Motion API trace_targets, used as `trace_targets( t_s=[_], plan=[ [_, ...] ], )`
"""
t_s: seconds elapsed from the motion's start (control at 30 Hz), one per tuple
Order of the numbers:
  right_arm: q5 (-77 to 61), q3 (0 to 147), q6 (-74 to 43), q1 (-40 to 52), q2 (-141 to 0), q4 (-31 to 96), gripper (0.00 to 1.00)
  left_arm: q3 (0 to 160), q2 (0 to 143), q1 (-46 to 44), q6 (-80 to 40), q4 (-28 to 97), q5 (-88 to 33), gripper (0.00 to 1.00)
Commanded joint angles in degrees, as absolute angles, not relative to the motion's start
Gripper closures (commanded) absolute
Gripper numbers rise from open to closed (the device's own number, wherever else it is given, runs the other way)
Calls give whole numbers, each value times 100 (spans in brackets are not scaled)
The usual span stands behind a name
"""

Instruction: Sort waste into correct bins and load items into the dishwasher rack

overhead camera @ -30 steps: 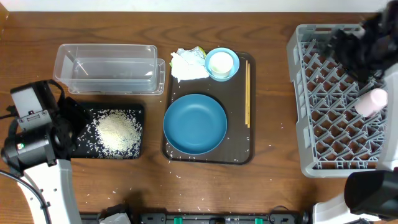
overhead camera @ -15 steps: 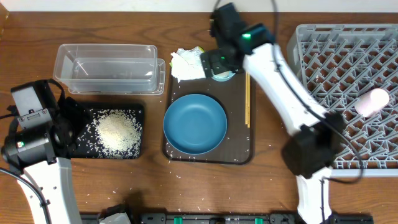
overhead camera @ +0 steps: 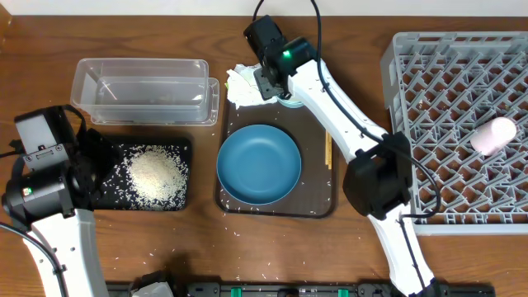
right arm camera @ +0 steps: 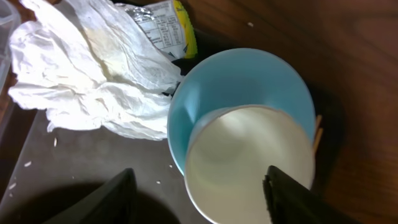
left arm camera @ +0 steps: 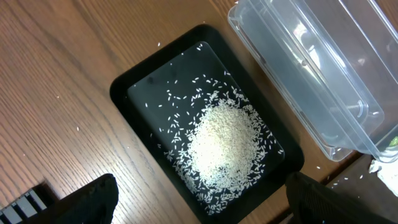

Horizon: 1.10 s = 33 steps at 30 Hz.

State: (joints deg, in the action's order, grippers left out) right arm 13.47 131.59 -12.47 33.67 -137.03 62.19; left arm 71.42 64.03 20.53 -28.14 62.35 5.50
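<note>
my right gripper hangs, jaws apart, astride the white cup in the light-blue bowl, paper wad crowding close beside. left gripper gapes above the rice.

A brown wood-grain table fills the view, evenly lit, with a pale strip along its far edge.

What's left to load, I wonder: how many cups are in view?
2. A pink cup lies on the rack; a white cup sits in the small blue bowl. Others may be hidden.
</note>
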Motion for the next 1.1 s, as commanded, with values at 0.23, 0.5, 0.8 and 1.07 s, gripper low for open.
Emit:
trace_targets(
  t_s=[0.23, 0.5, 0.8, 1.07],
  plan=[
    [1306, 13294, -1586, 3358, -13981, 6171, 65, 7190, 6429, 2082, -2821, 6235, 582, 11],
    [1295, 13288, -1673, 3328, -13981, 6248, 77, 7190, 6429, 2082, -2818, 6235, 582, 11],
    [1107, 13264, -1780, 3345, -13981, 6259, 99, 7190, 6429, 2082, -2821, 6235, 582, 11],
    [1087, 13533, -1782, 3199, -13638, 6407, 99, 7190, 6431, 2084, -2821, 6235, 582, 11]
  ],
)
